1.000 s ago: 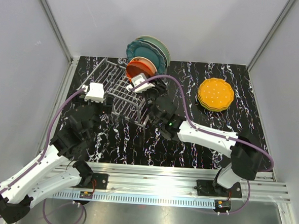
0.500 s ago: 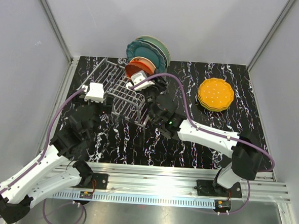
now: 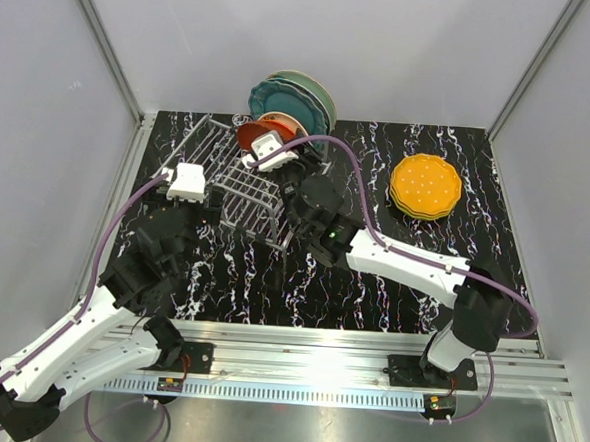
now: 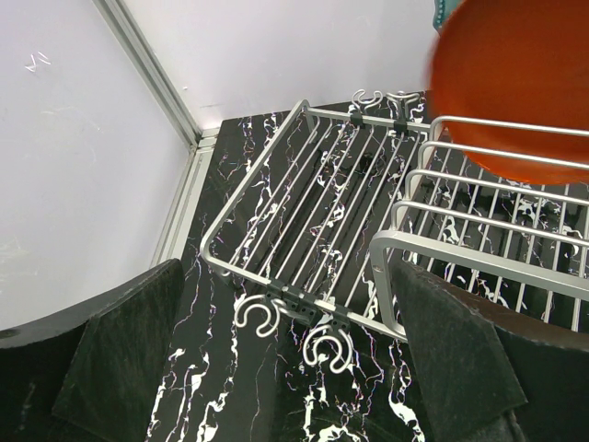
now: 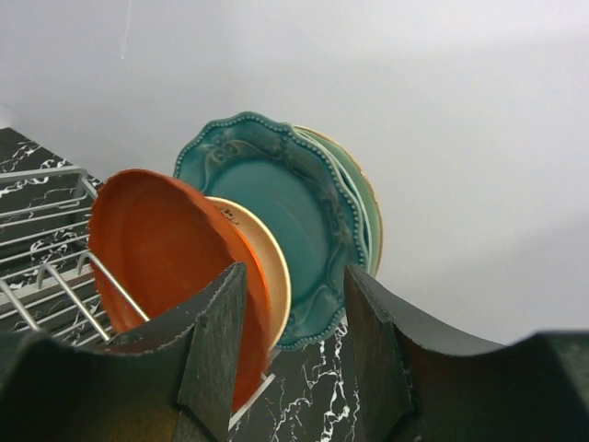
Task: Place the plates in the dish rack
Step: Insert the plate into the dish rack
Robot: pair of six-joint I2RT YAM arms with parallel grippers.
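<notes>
The silver dish rack (image 3: 239, 188) stands at the back left of the table. Several plates stand on edge at its far end: mint green (image 5: 366, 207), dark teal (image 5: 276, 198), cream-centred (image 5: 273, 276) and, nearest, red-orange (image 5: 156, 244). My right gripper (image 3: 289, 151) is half open right in front of them. Its left finger (image 5: 216, 341) overlaps the red-orange plate's lower rim, with a clear gap between the jaws (image 5: 293, 281). My left gripper (image 4: 285, 368) hangs wide open and empty over the rack's near-left corner (image 4: 304, 212). A dotted orange-yellow plate (image 3: 425, 184) lies flat at the right on another of much the same colour.
The rack's low left wing (image 3: 204, 145) has two wire hooks (image 4: 317, 345) at its near edge. White walls and aluminium posts (image 4: 152, 78) close the table's back and sides. The right arm (image 3: 403, 263) stretches diagonally across the middle of the black marbled table (image 3: 370, 306).
My right gripper has opened wider and shifted slightly left and back along the rack. The red-orange plate now stands a little further left. The left arm has not moved.
</notes>
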